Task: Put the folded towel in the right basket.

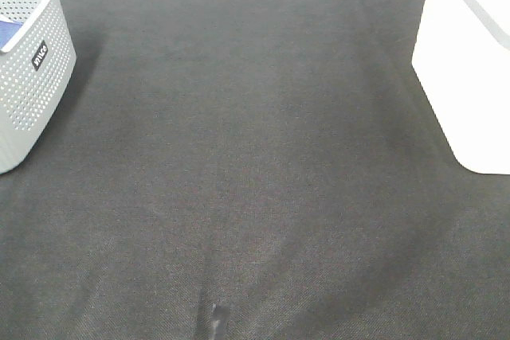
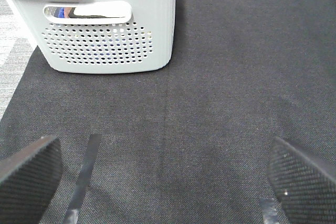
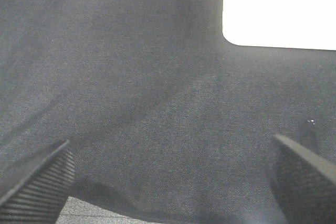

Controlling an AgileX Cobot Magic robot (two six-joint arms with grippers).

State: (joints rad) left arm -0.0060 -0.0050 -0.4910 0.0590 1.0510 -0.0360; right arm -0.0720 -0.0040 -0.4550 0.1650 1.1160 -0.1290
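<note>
One small dark label with white lettering on the perforated side of the grey basket [image 1: 36, 77], near its rim; letters too small and slanted to read with certainty. No other readable text, number or sign anywhere.

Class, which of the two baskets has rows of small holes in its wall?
The grey basket on the left; the white basket on the right shows a plain, unperforated wall.

The grey basket [image 1: 32, 77] and white basket [image 1: 470, 69] are both cut off by the overhead frame; the white one's surface is overexposed, detail unreadable.
</note>
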